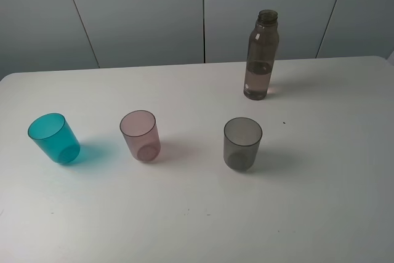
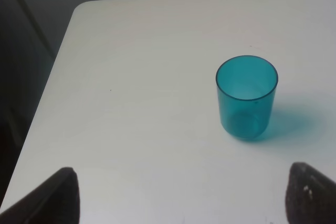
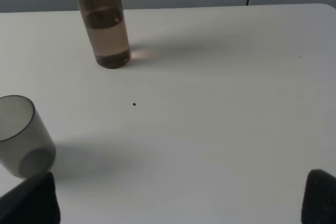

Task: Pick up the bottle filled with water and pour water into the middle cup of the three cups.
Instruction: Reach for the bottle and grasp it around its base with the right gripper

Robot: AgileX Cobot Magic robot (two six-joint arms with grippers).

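The bottle (image 1: 261, 56) stands upright and uncapped at the back right of the white table (image 1: 197, 214), partly filled with water. In front of it three cups stand in a row: teal (image 1: 54, 138), the pale pink middle cup (image 1: 140, 135) and smoky grey (image 1: 242, 144). Neither gripper shows in the high view. My left gripper (image 2: 184, 203) is open, well short of the teal cup (image 2: 247, 98), with bare table between its fingers. My right gripper (image 3: 176, 203) is also open and holds nothing. The bottle (image 3: 105, 24) stands well ahead of it, and the grey cup (image 3: 21, 135) is ahead of and below its fingertips.
Grey wall panels (image 1: 203, 10) rise behind the table's far edge. The table's rounded corner and side edge (image 2: 68, 19) lie near the teal cup. A small dark speck (image 1: 284, 122) marks the table right of the grey cup.
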